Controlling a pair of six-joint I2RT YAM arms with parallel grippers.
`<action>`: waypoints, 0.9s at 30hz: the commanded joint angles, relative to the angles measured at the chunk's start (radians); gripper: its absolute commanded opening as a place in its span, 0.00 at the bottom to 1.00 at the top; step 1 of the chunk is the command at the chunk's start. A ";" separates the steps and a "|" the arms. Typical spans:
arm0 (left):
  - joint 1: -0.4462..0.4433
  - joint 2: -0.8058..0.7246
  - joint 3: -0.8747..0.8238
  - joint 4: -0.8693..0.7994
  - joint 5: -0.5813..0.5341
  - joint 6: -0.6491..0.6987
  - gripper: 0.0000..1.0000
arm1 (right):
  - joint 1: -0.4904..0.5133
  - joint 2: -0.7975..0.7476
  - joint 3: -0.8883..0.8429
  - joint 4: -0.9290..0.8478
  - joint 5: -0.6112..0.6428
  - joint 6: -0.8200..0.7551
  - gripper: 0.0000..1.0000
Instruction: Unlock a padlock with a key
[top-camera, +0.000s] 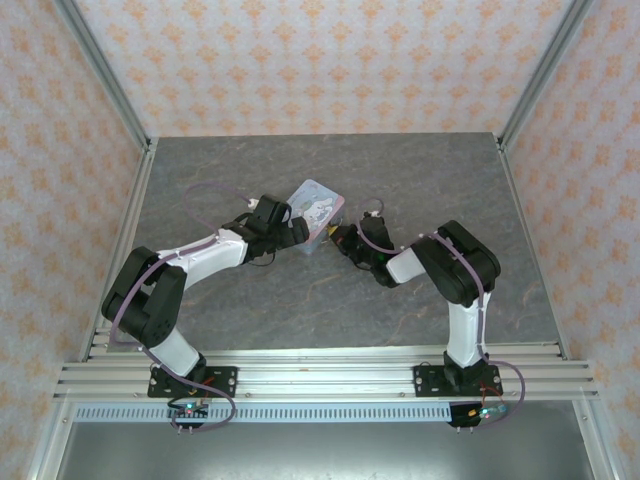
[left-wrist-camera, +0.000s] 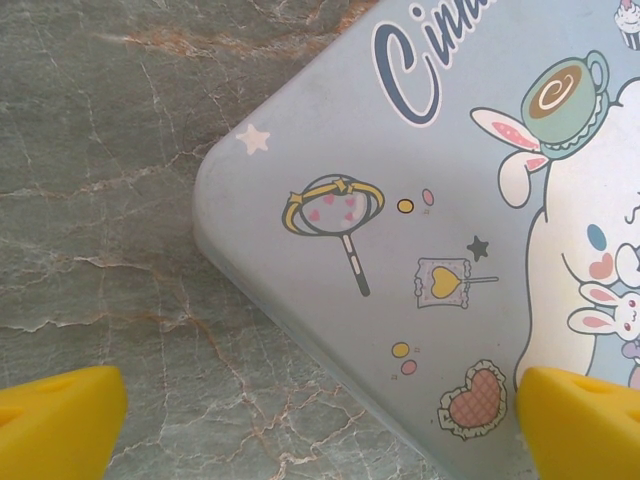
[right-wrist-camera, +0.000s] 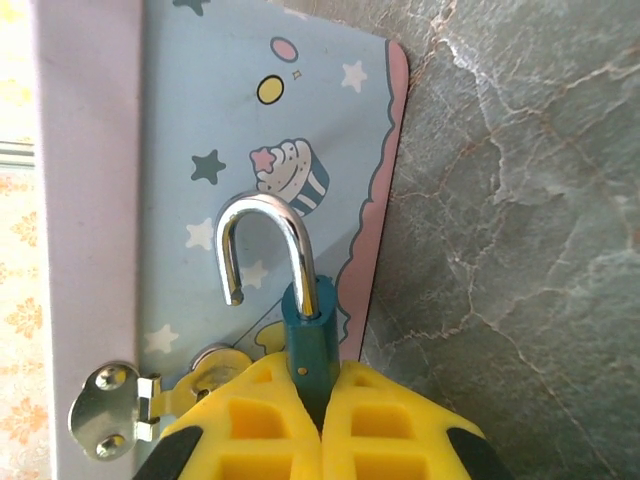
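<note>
Teal padlock (right-wrist-camera: 306, 335), unlatched, juts from the right hand (right-wrist-camera: 322, 385) clamped on it; left hand (left-wrist-camera: 320, 420) gapes wide.

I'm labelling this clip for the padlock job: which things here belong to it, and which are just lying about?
Belongs to the job:
padlock, its shackle open at one end, pinched in the right gripper

Just lying about:
cartoon tin with its metal hasp; the left gripper hovers open over its corner
</note>
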 joint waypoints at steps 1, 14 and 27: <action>-0.008 0.039 -0.038 -0.126 -0.027 0.011 1.00 | -0.017 -0.032 -0.010 0.066 0.009 0.007 0.00; -0.008 -0.022 -0.012 -0.165 -0.015 0.023 1.00 | -0.047 -0.263 -0.223 -0.083 0.005 -0.065 0.00; -0.006 -0.162 0.020 -0.243 0.009 0.030 1.00 | -0.138 -0.592 -0.433 -0.373 0.071 -0.098 0.00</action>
